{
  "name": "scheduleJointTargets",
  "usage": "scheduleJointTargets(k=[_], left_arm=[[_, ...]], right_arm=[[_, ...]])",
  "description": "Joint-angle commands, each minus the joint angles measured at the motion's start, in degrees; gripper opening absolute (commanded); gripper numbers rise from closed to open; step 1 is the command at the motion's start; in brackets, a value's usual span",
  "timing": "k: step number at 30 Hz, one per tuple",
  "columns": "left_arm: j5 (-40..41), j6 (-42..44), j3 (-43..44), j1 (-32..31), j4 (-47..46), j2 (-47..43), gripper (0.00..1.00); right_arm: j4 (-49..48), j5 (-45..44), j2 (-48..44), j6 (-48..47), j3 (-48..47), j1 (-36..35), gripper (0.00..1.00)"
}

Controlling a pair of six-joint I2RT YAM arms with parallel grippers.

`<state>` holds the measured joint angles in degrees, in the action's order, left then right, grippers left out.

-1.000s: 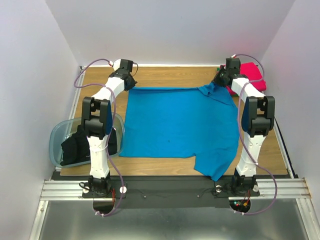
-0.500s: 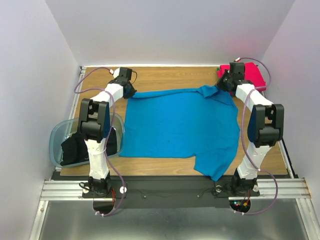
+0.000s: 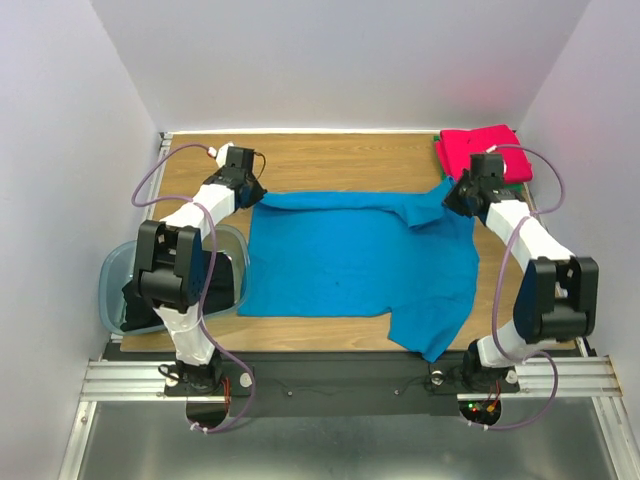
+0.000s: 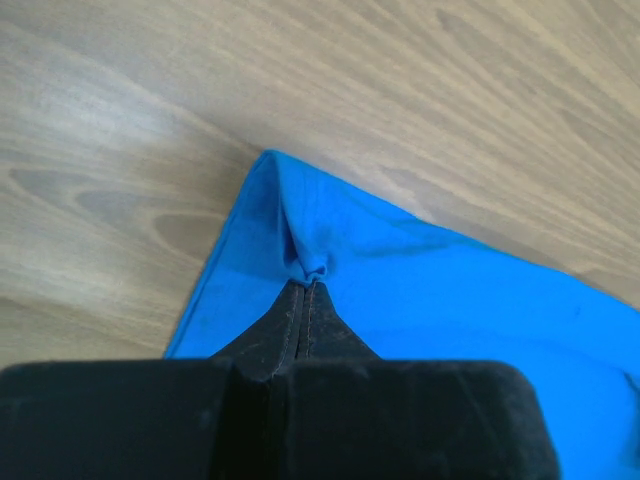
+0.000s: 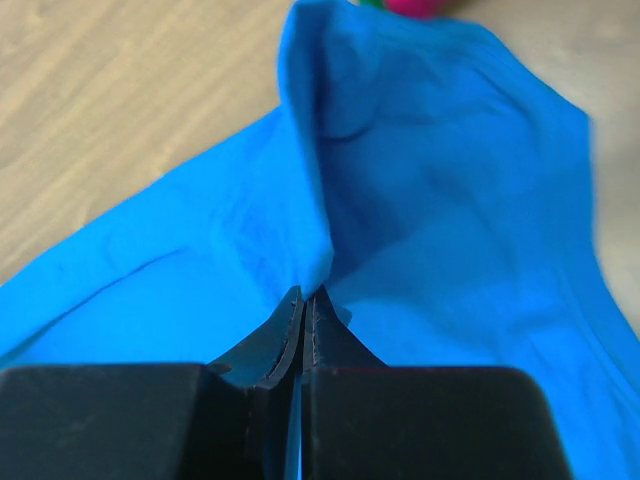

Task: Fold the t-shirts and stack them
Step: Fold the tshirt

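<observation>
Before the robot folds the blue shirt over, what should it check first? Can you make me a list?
1. Left jaws pinching the blue t-shirt at its far left corner: ok, shut on cloth.
2. Right jaws pinching its far right side by the sleeve: ok, shut on cloth.
3. Far edge straight between the two grips: not ok, it is wavy and bunched towards the right.
4. Whole shirt on the table: not ok, the near right sleeve hangs over the near edge.
5. Red-pink t-shirt out of the way: ok, folded in the far right corner.
6. Black t-shirt out of the way: ok, inside the bin.
</observation>
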<state>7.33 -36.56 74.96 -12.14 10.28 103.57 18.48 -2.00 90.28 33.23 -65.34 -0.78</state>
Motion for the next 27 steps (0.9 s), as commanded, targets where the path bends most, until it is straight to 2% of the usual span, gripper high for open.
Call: scheduleJointTargets(k=[1,11,18,19,20,21,22,23,24,26,27], left_arm=[[0.57,-0.62,-3.76,0.28,-0.62,-4.42,0.0],[1.28,-1.06,-7.9,-0.86,0.44,-7.06,0.0],[6.46,-3.52,-8.51,-1.13,6.49,-6.45,0.0],[6.9,-3.78,-8.34,-1.3,7.2,-6.36,0.0],[8.38,-4.13,-7.64,-1.39,8.08,-6.1,0.05],[9.27,-4.57,-7.11,-1.48,9.56,-5.92,0.3],[10.76,-4.66,-5.8,-1.74,10.36,-5.84,0.42],[11.64,-4.66,-4.4,-2.01,11.68,-5.57,0.61],[11.65,-4.66,-3.77,-2.01,12.12,-5.66,0.68],[11.92,-4.23,-2.54,-2.53,12.74,-5.92,0.78],[12.0,-4.23,-2.01,-2.8,13.27,-6.18,0.8]], right_arm=[[4.71,-4.94,-7.47,0.69,2.22,0.16,0.0],[9.12,-2.22,-13.72,4.12,11.81,0.16,0.0],[10.17,-4.06,-15.04,4.21,18.05,0.16,0.01],[10.26,-4.33,-15.31,4.21,19.1,0.16,0.04],[10.26,-5.81,-15.4,4.21,19.55,0.25,0.1],[10.43,-6.69,-15.48,4.38,19.9,0.25,0.14],[10.61,-7.66,-15.49,4.3,19.73,0.16,0.2],[11.05,-9.23,-15.49,4.03,18.94,0.16,0.45],[11.4,-10.03,-15.49,3.95,18.94,0.16,0.45],[11.84,-11.35,-15.57,3.6,17.01,0.16,0.66],[12.19,-11.62,-15.75,3.24,16.31,0.16,0.7]])
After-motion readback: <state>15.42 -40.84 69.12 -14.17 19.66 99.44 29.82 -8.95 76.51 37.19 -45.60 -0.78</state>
